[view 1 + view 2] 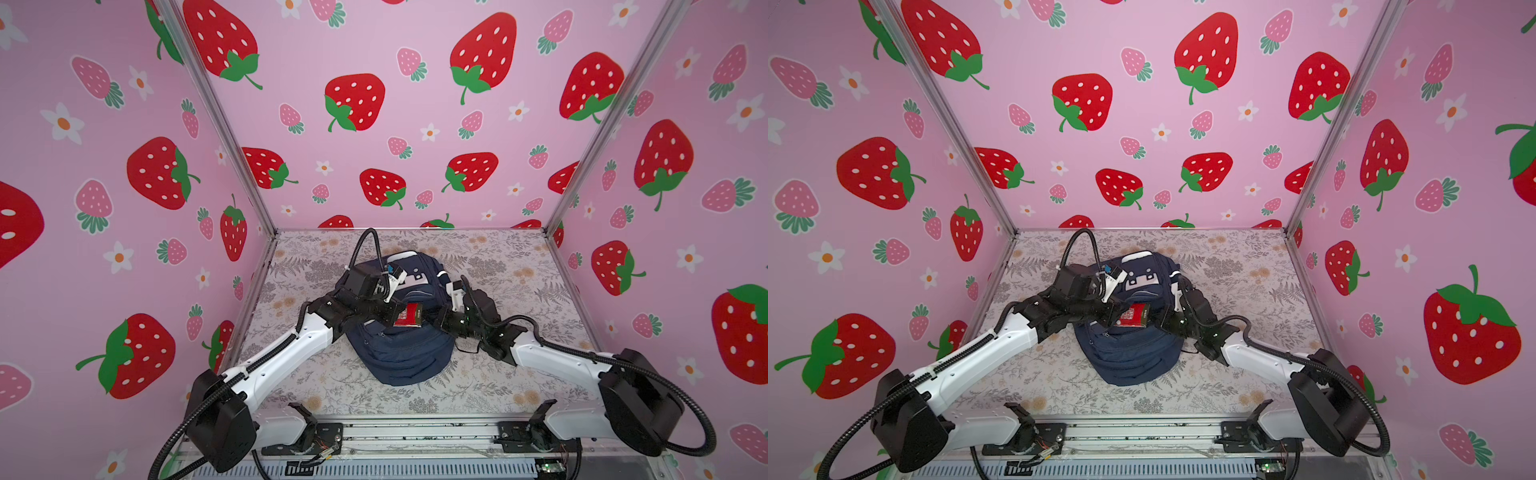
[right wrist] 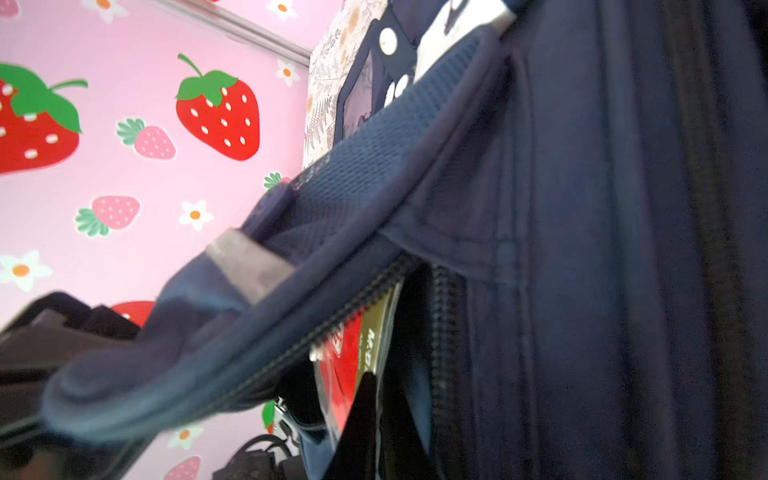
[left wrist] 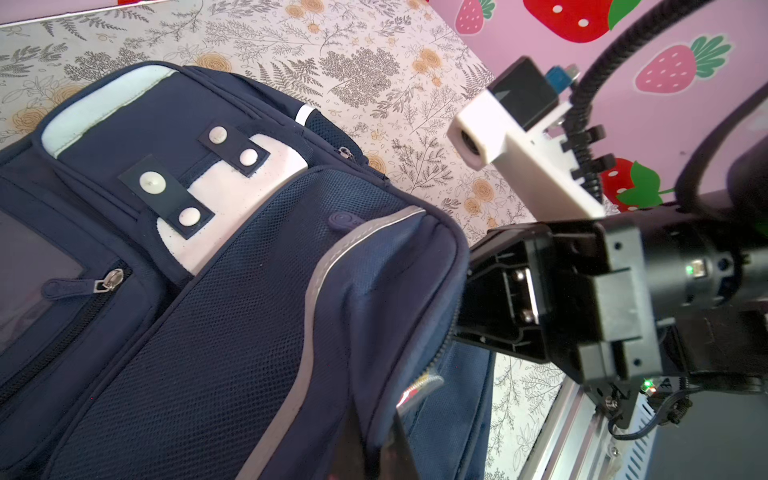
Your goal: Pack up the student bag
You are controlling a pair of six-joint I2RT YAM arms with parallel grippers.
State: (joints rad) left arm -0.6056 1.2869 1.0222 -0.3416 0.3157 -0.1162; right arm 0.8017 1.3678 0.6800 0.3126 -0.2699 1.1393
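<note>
Loading step: red book [image 1: 410, 316] clamped in right gripper, half into student bag [image 1: 399, 357]; left gripper pinched shut on its lip, seemingly. Next: push deeper, then release

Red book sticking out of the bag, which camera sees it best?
Both top views: the red book shows best, poking from the student bag. The right wrist view shows part of it inside the zip opening; the left wrist view only a sliver.

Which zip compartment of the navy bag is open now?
The one under the grey-striped mesh flap, where the red book sticks out of the student bag. The small pocket zip beside the white face patch is closed.
</note>
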